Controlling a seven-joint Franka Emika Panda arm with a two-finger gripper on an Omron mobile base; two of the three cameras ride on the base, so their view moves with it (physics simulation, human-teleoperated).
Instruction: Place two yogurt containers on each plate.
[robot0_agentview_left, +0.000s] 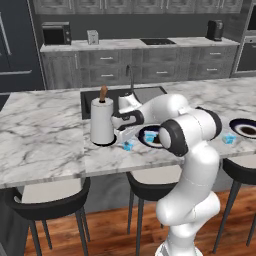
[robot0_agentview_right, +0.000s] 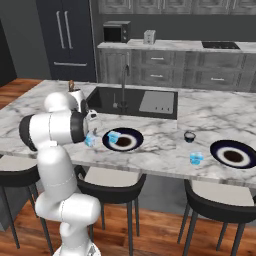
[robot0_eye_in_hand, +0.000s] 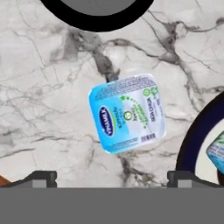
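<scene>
**Gripper spread above a yogurt cup beside the near plate**

In the left base view the white arm covers much of the near round navy-black plate with a white ring, and the second such plate is cut off at the right edge. In the hand view the black base of the paper-towel roll is cropped at the top.

The two-finger gripper hangs over a small light-blue yogurt cup with a printed whitish lid, its fingertips set wide on either side and apart from it. This cup stands on the white-and-grey marble counter, between the roll and the near plate. That plate holds one yogurt cup. A third cup sits on the counter just beside the far plate, whose centre is bare. A small dark round cup stands between the plates.
</scene>
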